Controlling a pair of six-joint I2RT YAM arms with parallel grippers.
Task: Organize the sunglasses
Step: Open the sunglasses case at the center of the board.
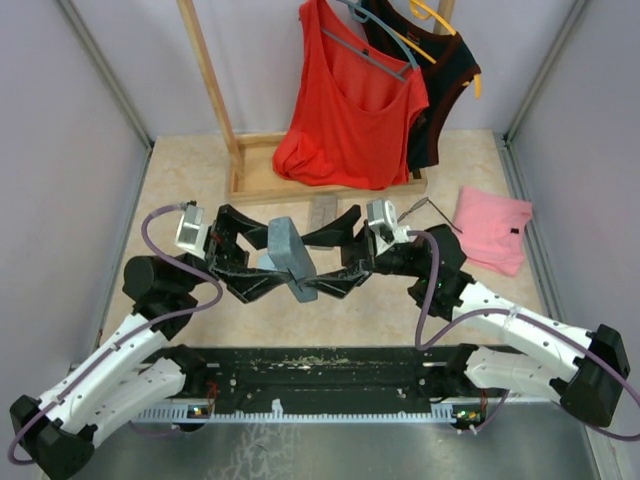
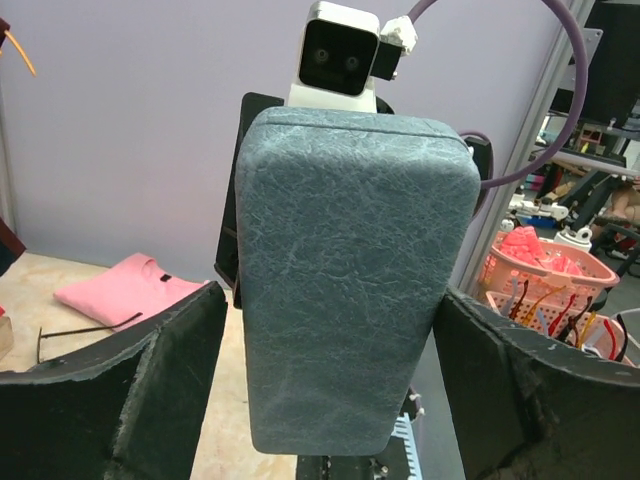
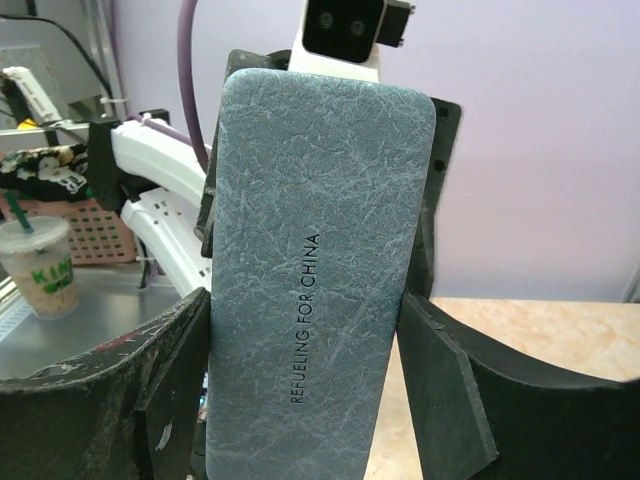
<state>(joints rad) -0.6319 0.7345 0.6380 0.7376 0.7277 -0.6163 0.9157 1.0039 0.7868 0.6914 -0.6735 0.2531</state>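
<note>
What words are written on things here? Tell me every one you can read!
"REFUELING FOR CHINA": dark letters running lengthwise on the grey case, seen from the right wrist.
"KIN...": green letters on the cup at the left of that view. The rest is too blurred to read.
No other text is readable in any view.

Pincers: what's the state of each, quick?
Left pincer: open, straddling the grey glasses case, with a gap showing beside it.
Right pincer: closed on the same case.

Matt, crinkle-grained grey case (image 2: 350,280)
</note>
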